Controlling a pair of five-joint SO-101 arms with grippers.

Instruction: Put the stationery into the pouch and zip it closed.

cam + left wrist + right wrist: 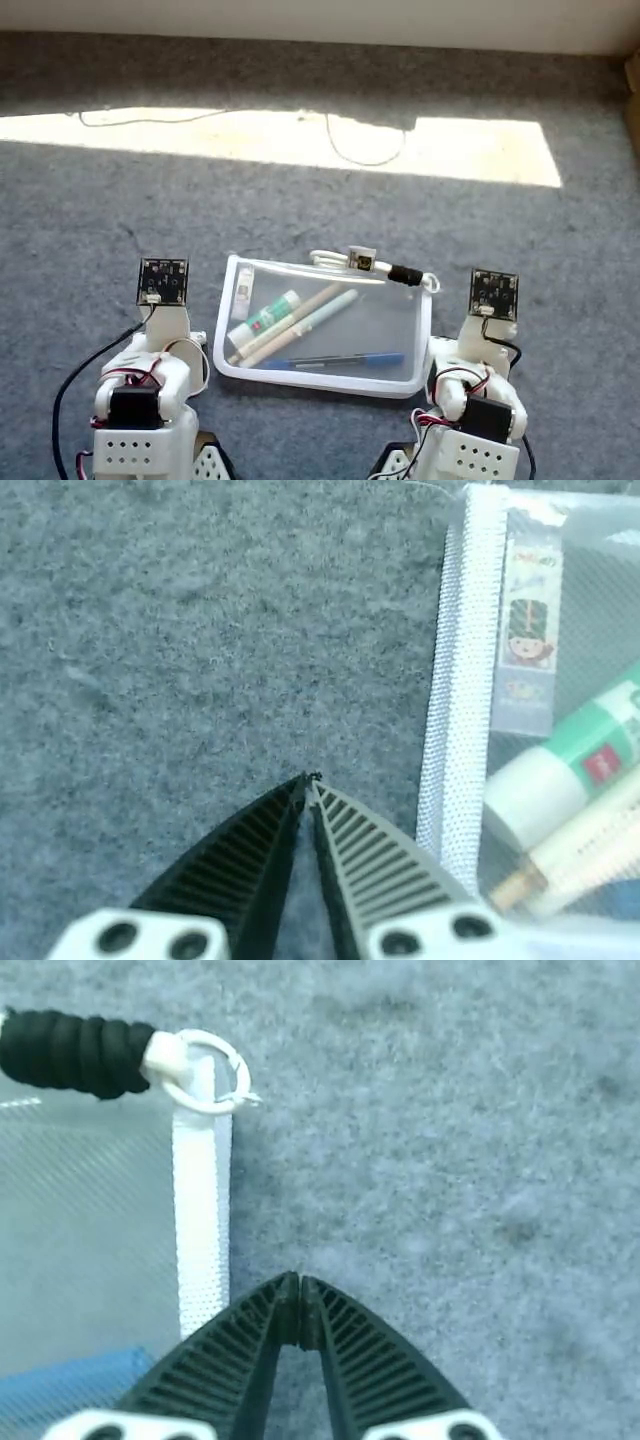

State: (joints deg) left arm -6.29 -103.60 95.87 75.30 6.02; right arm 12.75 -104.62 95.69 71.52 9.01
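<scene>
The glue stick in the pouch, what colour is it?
The glue stick is white with a green band, clearest in the left wrist view.

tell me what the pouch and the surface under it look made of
The pouch looks like clear soft plastic with a fine mesh grid, since contents show through; its edging seems white woven tape. The surface is probably grey felt or short-pile carpet: matte, fuzzy fibres.

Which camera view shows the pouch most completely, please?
The high view: the pouch is seen whole, with stationery inside. The left wrist view shows one white edge and some contents; the right wrist view shows the opposite edge with a ring.
</scene>
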